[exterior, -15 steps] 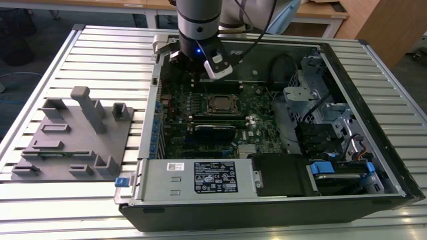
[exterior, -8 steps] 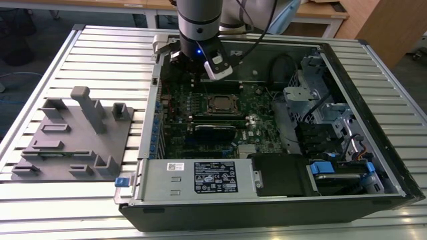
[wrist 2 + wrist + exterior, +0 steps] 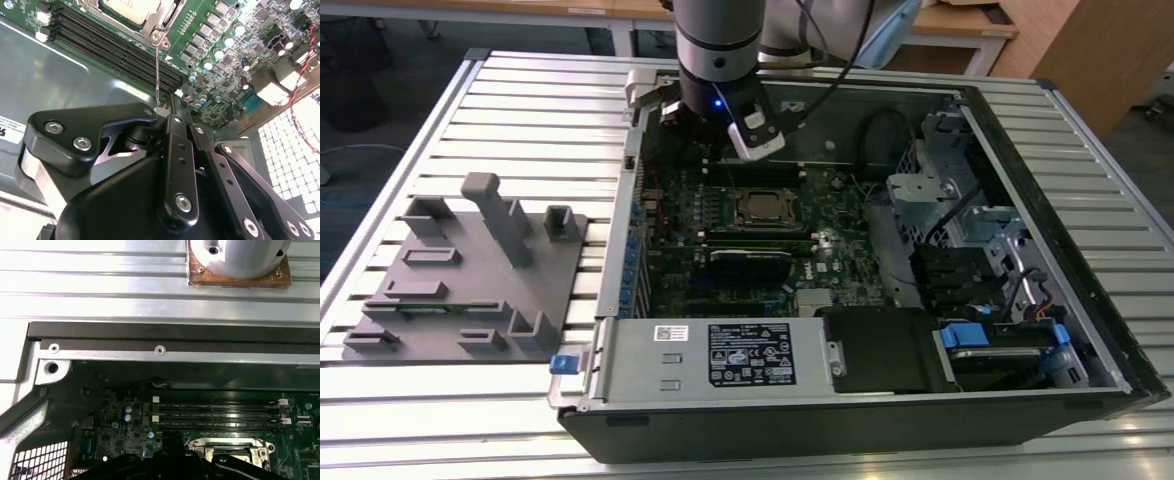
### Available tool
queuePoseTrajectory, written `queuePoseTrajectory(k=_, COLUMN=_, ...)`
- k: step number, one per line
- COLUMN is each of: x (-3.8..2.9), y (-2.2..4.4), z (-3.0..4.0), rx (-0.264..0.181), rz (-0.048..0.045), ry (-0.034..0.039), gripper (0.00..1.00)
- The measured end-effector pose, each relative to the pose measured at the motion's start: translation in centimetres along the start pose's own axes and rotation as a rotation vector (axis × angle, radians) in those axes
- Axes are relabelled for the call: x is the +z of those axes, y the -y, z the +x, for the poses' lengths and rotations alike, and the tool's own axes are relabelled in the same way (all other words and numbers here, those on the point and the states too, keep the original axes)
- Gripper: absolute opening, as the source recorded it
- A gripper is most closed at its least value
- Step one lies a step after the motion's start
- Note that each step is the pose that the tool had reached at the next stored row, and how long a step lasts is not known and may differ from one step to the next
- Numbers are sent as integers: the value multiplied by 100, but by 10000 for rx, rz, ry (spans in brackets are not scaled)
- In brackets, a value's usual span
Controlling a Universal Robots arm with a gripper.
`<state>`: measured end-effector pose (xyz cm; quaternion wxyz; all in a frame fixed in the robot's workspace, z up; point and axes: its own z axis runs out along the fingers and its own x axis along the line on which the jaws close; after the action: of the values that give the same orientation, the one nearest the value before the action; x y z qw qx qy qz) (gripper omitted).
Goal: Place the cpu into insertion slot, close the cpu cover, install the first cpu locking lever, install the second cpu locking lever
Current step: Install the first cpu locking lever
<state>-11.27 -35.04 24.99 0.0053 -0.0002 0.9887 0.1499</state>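
The cpu (image 3: pixel 759 206) lies silver top up in the insertion slot (image 3: pixel 782 213) on the green board, and it shows again in the second wrist view (image 3: pixel 131 7). The shiny cpu cover (image 3: pixel 152 25) lies framed around it. A thin wire locking lever (image 3: pixel 158 70) rises from the socket's corner to my gripper (image 3: pixel 170 107). The gripper's black fingers are shut, and the lever's end rests against their side; whether it is pinched I cannot tell. In the exterior view the gripper (image 3: pixel 704 140) hangs inside the case just beyond the socket. The first wrist view has the slot's rim (image 3: pixel 200 444).
Long black memory slots (image 3: pixel 115 47) run beside the socket. The open computer case (image 3: pixel 1067 250) lies on a slatted metal table, with a power supply (image 3: pixel 720 355) at its front and drive cages (image 3: pixel 961 200) on the exterior view's right. A grey fixture block (image 3: pixel 467 280) stands on the left.
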Motion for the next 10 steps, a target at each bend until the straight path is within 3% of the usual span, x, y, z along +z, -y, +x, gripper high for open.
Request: queuePoseTrajectory(k=10, x=33, y=15, z=-10, rx=1, rz=-77, ry=-1, gripper=10)
